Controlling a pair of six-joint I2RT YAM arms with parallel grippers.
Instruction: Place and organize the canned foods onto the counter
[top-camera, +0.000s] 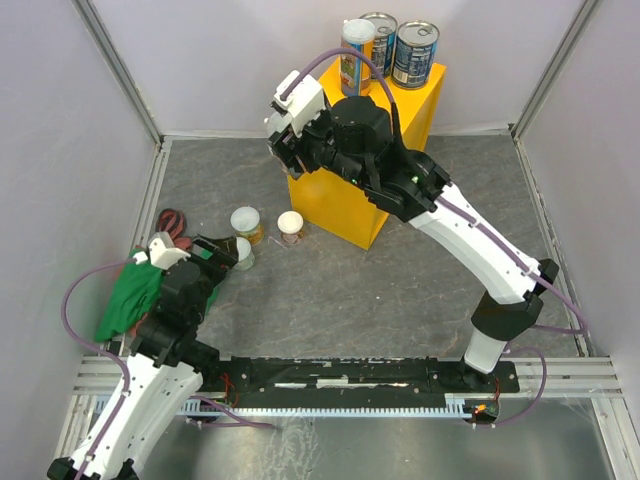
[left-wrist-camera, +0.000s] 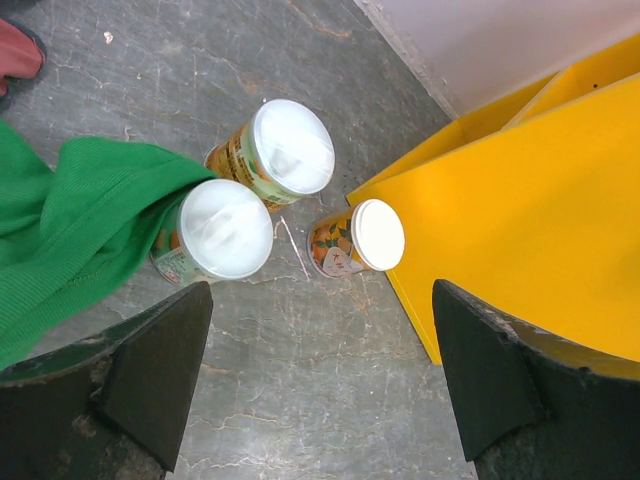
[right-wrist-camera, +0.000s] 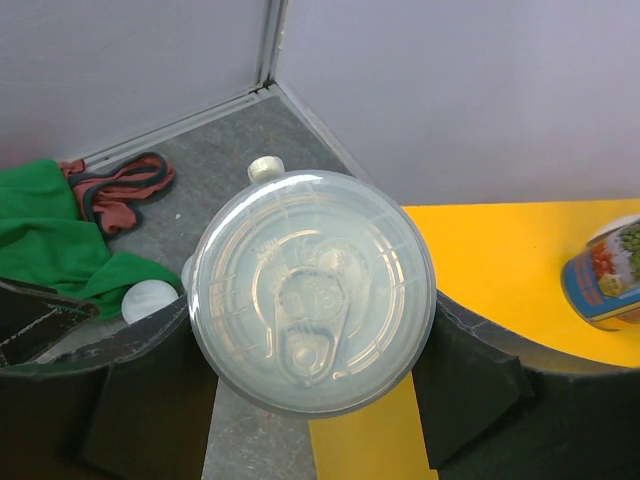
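Observation:
My right gripper (right-wrist-camera: 312, 365) is shut on a can (right-wrist-camera: 312, 300) with a clear plastic lid and a pull tab, held upright over the near left edge of the yellow counter (right-wrist-camera: 500, 255). In the top view that gripper (top-camera: 288, 148) hangs at the counter's (top-camera: 345, 205) left corner and hides the can. One tall slim can (top-camera: 357, 52) and two blue-labelled cans (top-camera: 381, 40) (top-camera: 415, 55) stand at the counter's far end. Three small pale-lidded cans (left-wrist-camera: 283, 150) (left-wrist-camera: 215, 232) (left-wrist-camera: 360, 238) stand on the floor. My left gripper (left-wrist-camera: 320, 375) hovers open just short of them, holding nothing.
A green cloth (top-camera: 130, 295) lies on the grey floor at the left, touching one small can (top-camera: 242, 250). A red-and-dark item (top-camera: 172, 222) lies behind it. White walls with metal frames close the area on three sides.

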